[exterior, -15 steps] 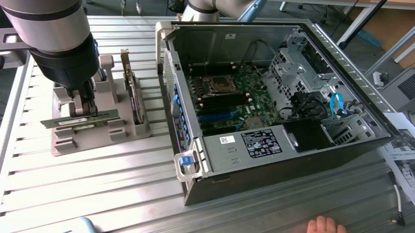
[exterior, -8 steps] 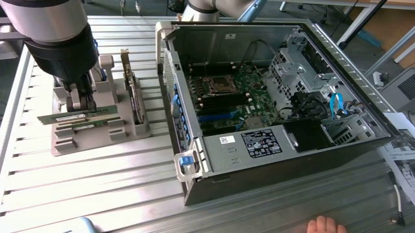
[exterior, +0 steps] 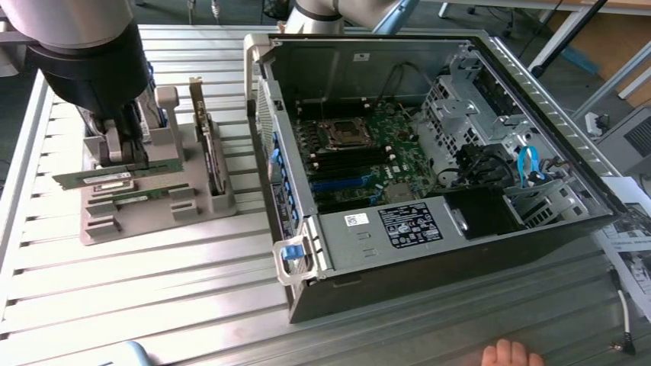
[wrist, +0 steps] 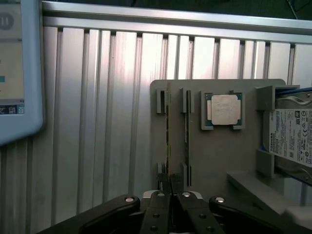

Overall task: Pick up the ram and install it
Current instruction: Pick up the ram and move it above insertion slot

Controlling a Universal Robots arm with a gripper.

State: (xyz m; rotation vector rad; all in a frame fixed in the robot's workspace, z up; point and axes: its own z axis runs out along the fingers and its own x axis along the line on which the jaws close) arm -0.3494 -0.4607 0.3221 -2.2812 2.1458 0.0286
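Pinching the ram (wrist: 167, 131) by its thin edge, the gripper (wrist: 170, 184) is almost fully closed on it. The ram hangs clear of its holder (wrist: 219, 156) slot. A straight push down when installing it, without tilting, should avoid jamming.

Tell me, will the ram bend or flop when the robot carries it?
Probably stiff: the ram is a thin flat board held straight on edge in the gripper. Likely light, being so thin and narrow. Maybe fragile: small chips sit on its face, so the end effector closed on it should squeeze gently.
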